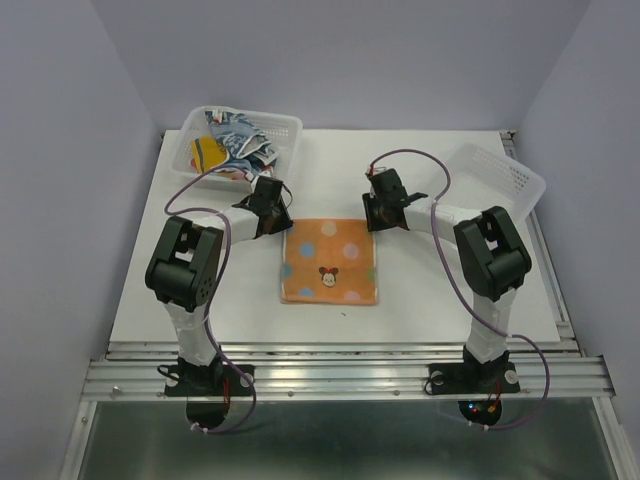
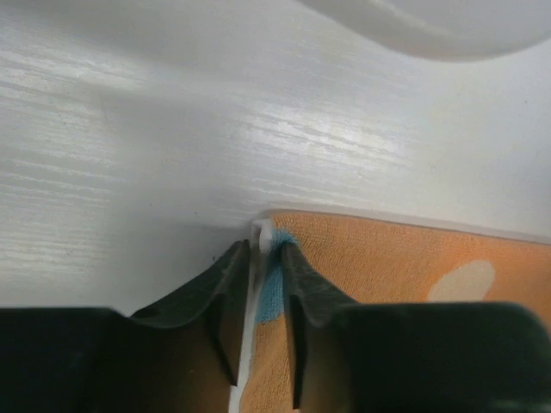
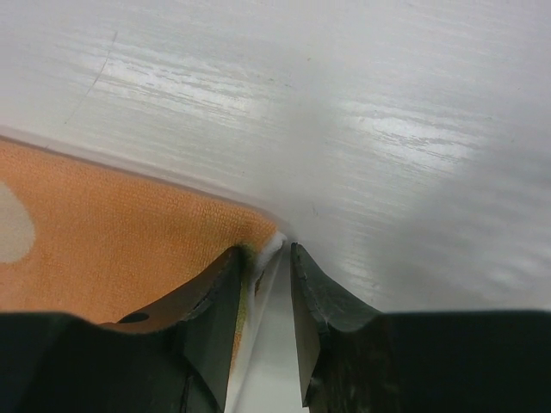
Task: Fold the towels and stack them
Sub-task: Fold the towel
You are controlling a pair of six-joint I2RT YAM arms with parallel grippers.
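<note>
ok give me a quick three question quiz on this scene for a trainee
1. True or false: the orange towel is already folded.
2. The left tool and right tool are at which of its corners? A near, B far, C one of each.
3. Fill in: the other towels lie in the ___ basket.
Key: 1 false, it lies flat; 2 B; 3 left.

Left basket (image 1: 288, 130) and right basket (image 1: 510, 175) block far corners; table (image 1: 420, 315) before the towel (image 1: 330, 262) lies open.
</note>
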